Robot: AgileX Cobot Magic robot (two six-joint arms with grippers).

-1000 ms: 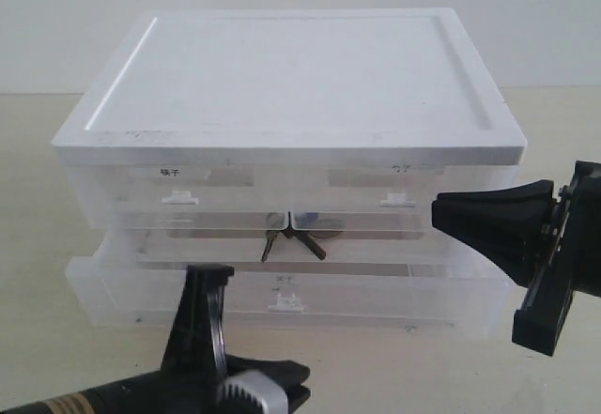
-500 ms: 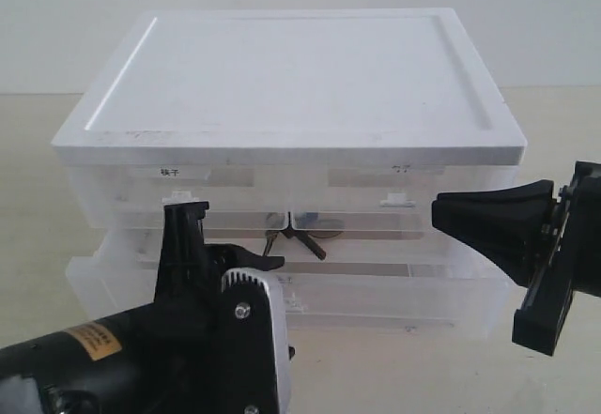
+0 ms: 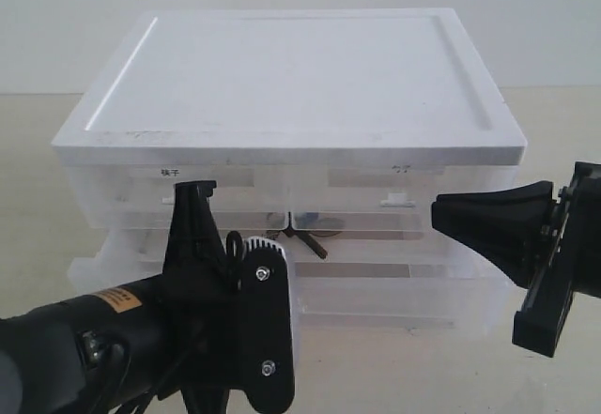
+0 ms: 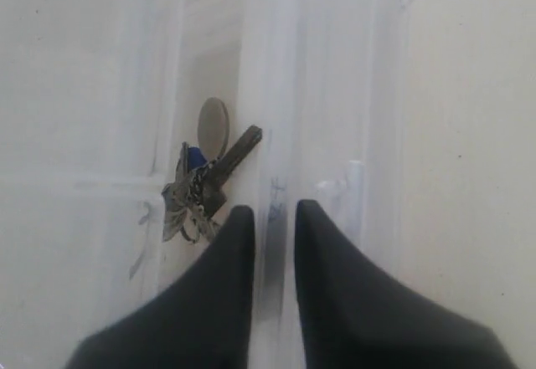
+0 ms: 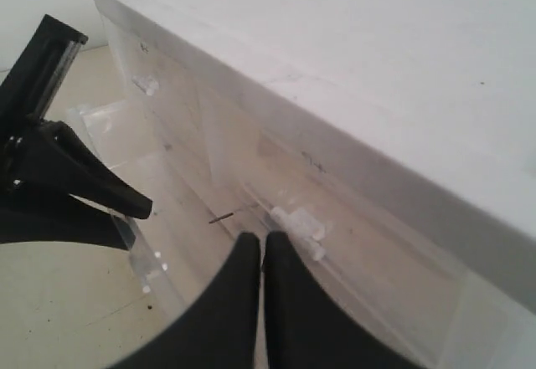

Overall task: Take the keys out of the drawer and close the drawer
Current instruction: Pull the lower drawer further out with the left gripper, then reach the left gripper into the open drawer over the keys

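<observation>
The keys [image 3: 302, 233] lie inside the pulled-out translucent drawer [image 3: 451, 273], near its front wall. In the left wrist view the keys [image 4: 194, 192] show a blue tag, a grey oval fob and silver blades. My left gripper [image 4: 274, 212] hangs over the drawer's front wall [image 4: 268, 93], just beside the keys. Its jaws stand a narrow gap apart and hold nothing. From outside, the left gripper [image 3: 197, 193] stands in front of the cabinet's left half. My right gripper [image 3: 437, 217] is shut and empty at the cabinet's right side.
The white-topped cabinet [image 3: 291, 76] stands on a beige table [image 3: 38, 170]. Two half-width labelled drawers sit under its top. The handle [image 5: 301, 222] of the right one is just past my right gripper [image 5: 262, 239]. My left arm [image 3: 113, 339] fills the lower left foreground.
My left arm has come up from the bottom edge and forward to the drawer front, now covering the lowest drawer's handle. The right arm and the keys have not moved.
</observation>
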